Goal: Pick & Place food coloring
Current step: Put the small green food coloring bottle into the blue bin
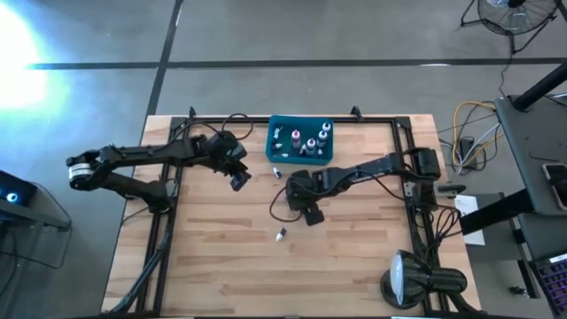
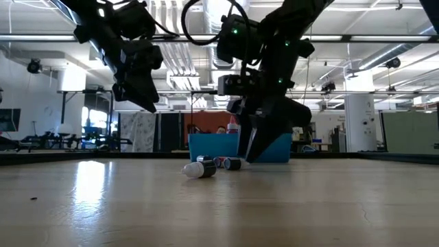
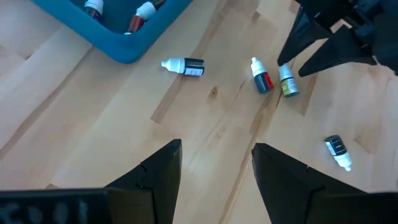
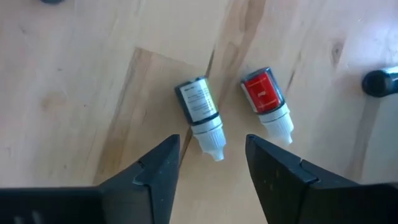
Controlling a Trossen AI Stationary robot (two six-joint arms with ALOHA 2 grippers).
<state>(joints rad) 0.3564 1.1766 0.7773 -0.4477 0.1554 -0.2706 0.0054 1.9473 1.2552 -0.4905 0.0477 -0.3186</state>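
Right gripper (image 4: 208, 171) low over the table, fingers parted, nothing held; a dark-labelled bottle (image 4: 199, 112) lies just ahead, a red bottle (image 4: 266, 96) beside it. Left gripper (image 3: 214, 177) open, raised. Teal bin (image 1: 301, 157) holds several bottles, count unclear. One stray bottle (image 1: 281, 234) lies nearer the front.

Right gripper (image 1: 301, 202) hangs low at mid tabletop (image 1: 354, 266), jaws apart; left gripper (image 1: 237, 176) hovers raised, jaws apart.

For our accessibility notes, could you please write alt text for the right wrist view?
Two small dropper bottles lie side by side on the wooden table, one dark-labelled, one red-labelled, just beyond the right gripper, whose dark fingers stand apart.
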